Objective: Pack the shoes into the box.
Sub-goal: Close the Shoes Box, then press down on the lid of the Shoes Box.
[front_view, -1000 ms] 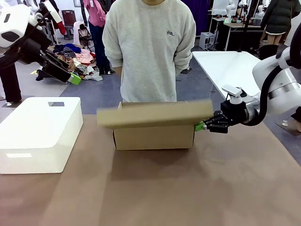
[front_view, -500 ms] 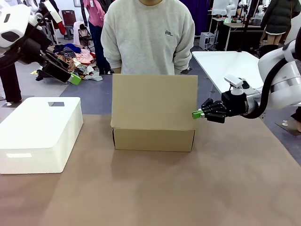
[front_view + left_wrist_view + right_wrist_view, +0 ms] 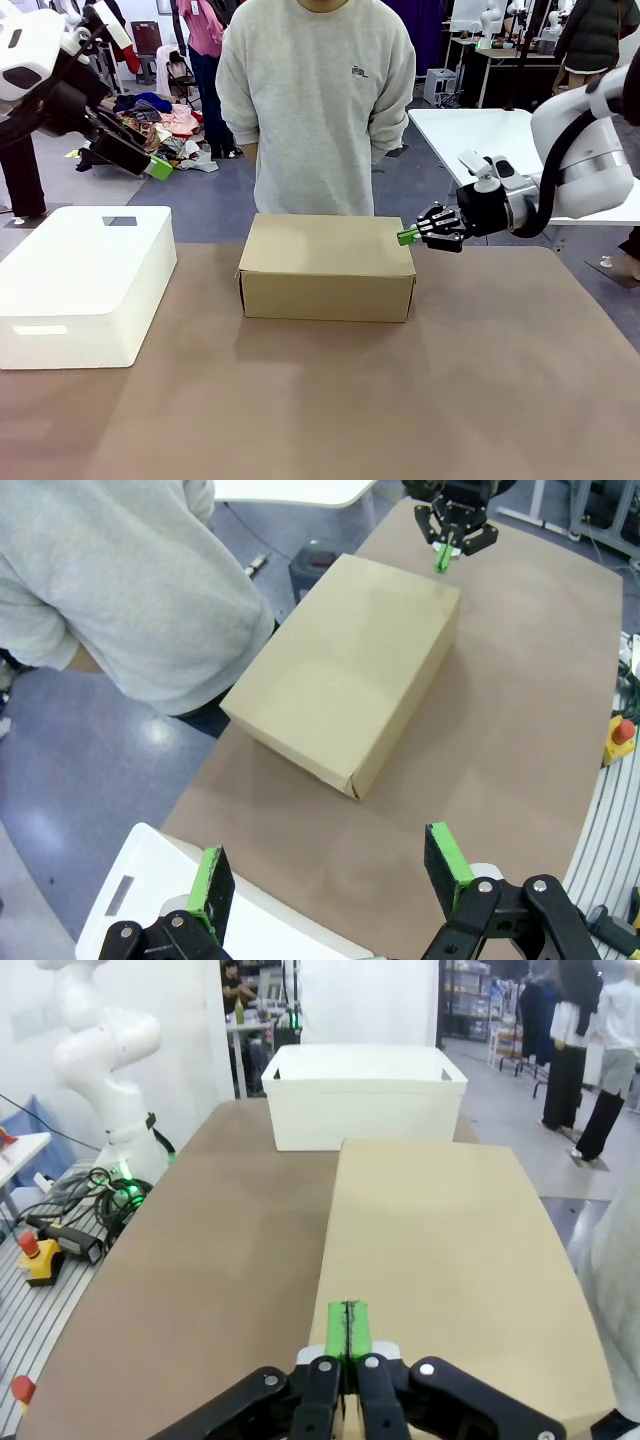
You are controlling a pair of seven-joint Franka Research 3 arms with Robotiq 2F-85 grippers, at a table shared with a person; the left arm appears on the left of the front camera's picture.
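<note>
The box (image 3: 327, 266) sits on the table with its lid flat down, just below and ahead of the right gripper (image 3: 407, 237), whose jaws are pressed together and hold nothing. The left gripper (image 3: 330, 875) hangs high with jaws wide apart, the box well ahead of them. Packing looks finished; the next move probably calls only for the right arm to back away.

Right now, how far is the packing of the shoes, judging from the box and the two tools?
Looks done: the box lies closed, its lid flat; what is inside cannot be seen. In hand: the right tool is shut and empty, its tips at the lid's right edge. The left tool is open, raised above the white plastic box. Left: probably only pulling the right arm away.
</note>
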